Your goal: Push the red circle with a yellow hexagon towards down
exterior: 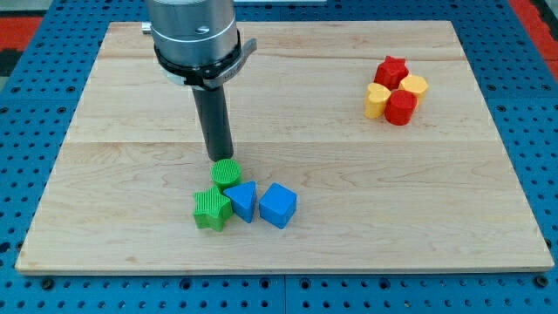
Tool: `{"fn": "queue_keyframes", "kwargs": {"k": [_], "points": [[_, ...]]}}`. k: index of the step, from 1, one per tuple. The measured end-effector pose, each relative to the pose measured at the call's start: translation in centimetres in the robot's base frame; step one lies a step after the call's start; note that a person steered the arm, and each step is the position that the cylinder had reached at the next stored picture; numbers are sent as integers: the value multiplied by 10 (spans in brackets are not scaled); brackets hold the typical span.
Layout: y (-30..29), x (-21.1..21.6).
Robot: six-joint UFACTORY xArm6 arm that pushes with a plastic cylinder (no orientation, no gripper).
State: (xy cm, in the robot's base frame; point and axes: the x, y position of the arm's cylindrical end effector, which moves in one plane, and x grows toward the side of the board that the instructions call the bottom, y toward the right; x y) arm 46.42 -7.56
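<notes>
The red circle (400, 107) sits at the view's upper right on the wooden board (349, 201). The yellow hexagon (413, 86) touches it from the upper right. A red star (391, 71) lies just above them and a yellow heart (376, 99) touches the circle's left side. My tip (219, 157) is far to the view's left of this cluster, near the board's middle left, just above a green circle (226, 174).
Below my tip lie a green star (211, 209), a blue triangle (241, 201) and a blue cube (278, 206), packed together. The board rests on a blue perforated table (523, 288).
</notes>
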Motion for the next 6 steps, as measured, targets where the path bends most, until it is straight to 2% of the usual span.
{"fn": "queue_keyframes", "kwargs": {"k": [2, 4, 5, 6], "points": [[97, -17], [226, 6], [294, -2], [360, -36]]}}
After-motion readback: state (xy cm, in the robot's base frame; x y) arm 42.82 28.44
